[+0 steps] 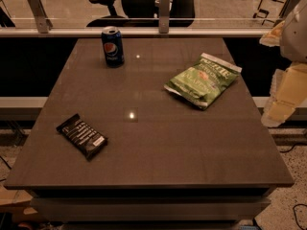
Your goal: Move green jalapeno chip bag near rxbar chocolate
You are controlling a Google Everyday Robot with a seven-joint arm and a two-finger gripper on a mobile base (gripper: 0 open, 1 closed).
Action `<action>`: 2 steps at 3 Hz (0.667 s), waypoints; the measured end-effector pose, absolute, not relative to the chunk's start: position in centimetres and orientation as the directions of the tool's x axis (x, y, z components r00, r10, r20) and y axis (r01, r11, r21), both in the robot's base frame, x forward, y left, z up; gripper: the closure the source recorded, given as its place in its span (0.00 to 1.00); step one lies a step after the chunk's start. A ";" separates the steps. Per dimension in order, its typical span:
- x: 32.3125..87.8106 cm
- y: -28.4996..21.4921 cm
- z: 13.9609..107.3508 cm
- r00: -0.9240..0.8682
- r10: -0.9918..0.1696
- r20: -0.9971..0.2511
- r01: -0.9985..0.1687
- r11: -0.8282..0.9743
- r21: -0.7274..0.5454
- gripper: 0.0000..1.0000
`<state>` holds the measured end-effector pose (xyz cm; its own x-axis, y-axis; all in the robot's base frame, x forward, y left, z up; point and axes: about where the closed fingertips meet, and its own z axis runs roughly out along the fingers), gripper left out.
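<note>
Because the gripper point(284, 96) hangs off the right edge of the worktop point(158, 147), touching nothing and holding nothing I can see, the whole move is yet to be done. It is spread wide open.

The chip bag point(203, 79) lies flat near the far right corner, turned at an angle with its white top pointing toward the right edge. The chocolate bar point(82, 135) lies toward the near left corner, well apart from the bag. The soda can point(112, 46) stands upright near the far edge, left of centre.

I see 3 likely troubles.

1. The grab could fail. The bag looks puffy and slick, so a pinch on loose film may slip. A push from above could also skid it toward the right edge, which is close.
2. The carry runs diagonally across the top. A sagging bag could drag on the surface and twist free. A swing too wide toward the far edge could tip the can.
3. The put-down could go wrong. The bar looks light, so a bag set on it or shoved against it could slide it toward the near left corner. Releasing too early would leave the 2 apart.
</note>
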<state>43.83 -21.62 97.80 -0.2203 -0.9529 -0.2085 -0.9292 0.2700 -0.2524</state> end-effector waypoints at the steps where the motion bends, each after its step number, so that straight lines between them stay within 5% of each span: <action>1: 43.8 -21.6 97.8 -0.220 -0.953 -0.209 -0.929 0.270 -0.252 0.00; 2: 44.2 -21.6 98.2 -0.239 -0.945 -0.222 -0.925 0.291 -0.244 0.00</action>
